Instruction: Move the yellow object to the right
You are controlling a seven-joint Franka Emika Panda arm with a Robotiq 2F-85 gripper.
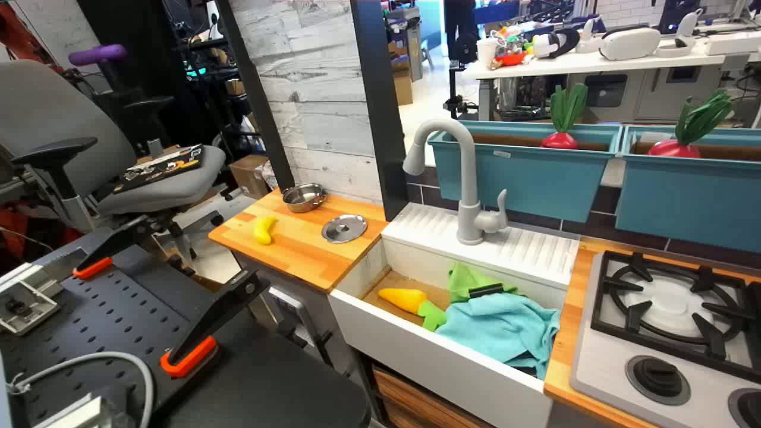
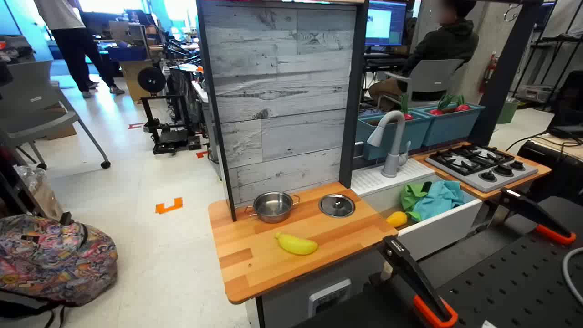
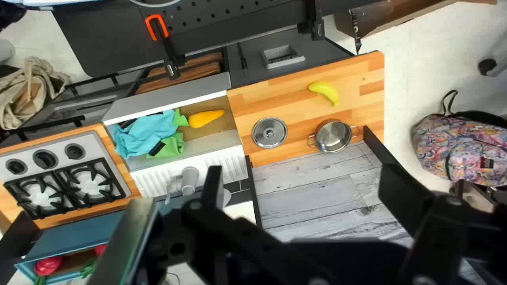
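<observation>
Pincer (image 3: 301, 192): wrist view, nearest the lens, lower half of the frame. Black; released, its jaws wide apart.

Remaining entries as seen in an exterior view, front to back.

Clamp (image 2: 412, 269): black with orange grip; lower right of the frame.

Desk (image 2: 241, 278): wooden; lower centre of the frame.

Banana (image 2: 296, 246): yellow, one; lying on the desk, lower centre of the frame. In the wrist view, upper half, right of centre.

Pot (image 2: 273, 214): metal, two-handled; upright on the desk behind the banana, apart from it.

Lid (image 2: 337, 207): metal, round, knobbed; flat on the desk, right of the pot, not touching it.

Sink (image 2: 437, 228): white; right of the desk. Contents: carrot (image 2: 397, 219), yellow-orange; blue cloth (image 2: 439, 202); green cloth (image 2: 411, 195).

Panel (image 2: 282, 100): grey planks; standing behind the pot, upper centre.

Tap (image 2: 391, 164): grey; behind the sink.

Stove (image 2: 483, 166): black grates, three knobs; right side of the frame.

Planters (image 2: 455, 132): blue, two; beyond the tap.

Person (image 2: 437, 45): seated, dark jacket; upper right, beyond the planters.
</observation>
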